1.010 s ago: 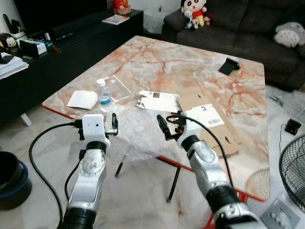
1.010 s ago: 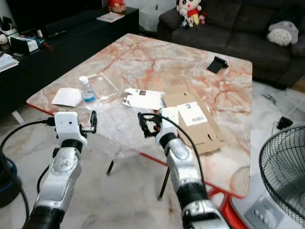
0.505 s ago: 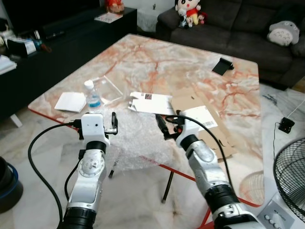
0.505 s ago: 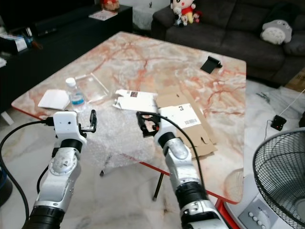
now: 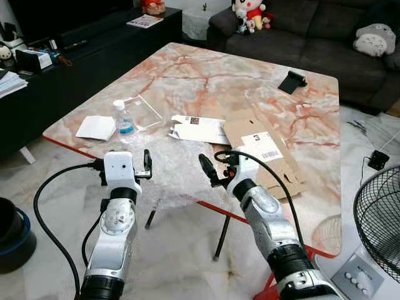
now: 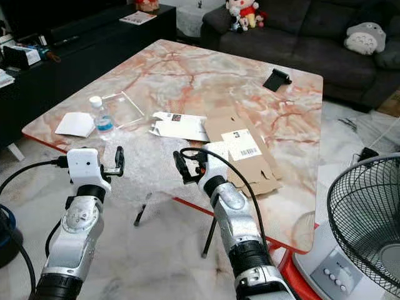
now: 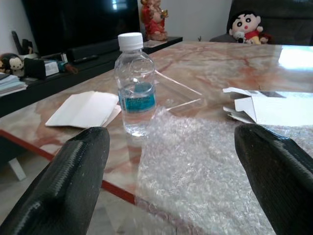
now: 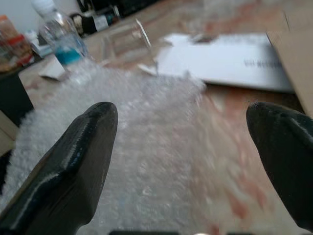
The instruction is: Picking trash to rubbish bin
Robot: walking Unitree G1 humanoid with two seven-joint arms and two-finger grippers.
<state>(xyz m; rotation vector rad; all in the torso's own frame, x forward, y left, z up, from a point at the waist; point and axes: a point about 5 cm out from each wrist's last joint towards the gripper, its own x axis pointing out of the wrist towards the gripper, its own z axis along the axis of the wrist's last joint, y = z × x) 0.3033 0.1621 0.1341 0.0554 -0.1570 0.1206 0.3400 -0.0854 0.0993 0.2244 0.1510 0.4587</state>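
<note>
A sheet of bubble wrap [image 5: 175, 170] lies on the marble table [image 5: 206, 75] at its near edge. Behind it stand a small water bottle [image 5: 124, 121], a white paper [image 5: 95, 127], a clear plastic piece [image 5: 147, 112], a flattened white box [image 5: 200, 129] and flat brown cardboard [image 5: 267, 155]. My left gripper [image 5: 145, 167] hovers open at the wrap's left side, its fingers [image 7: 73, 181] wide apart with the bottle [image 7: 136, 88] ahead. Over the wrap's right side my right gripper [image 5: 215, 172] is open too, fingers [image 8: 73, 161] spread above the wrap [image 8: 142, 137].
A dark bin with a blue band [image 5: 14, 234] stands on the floor at my left. A fan [image 5: 378, 215] is at the right. A black phone stand [image 5: 292, 80] sits at the table's far side. A dark TV cabinet [image 5: 75, 69] and a sofa [image 5: 312, 31] lie beyond.
The whole view has shifted as the camera moved, and the table sits a little differently in frame. My right gripper has lowered and turned a little toward the wrap, both grippers with open fingers.
</note>
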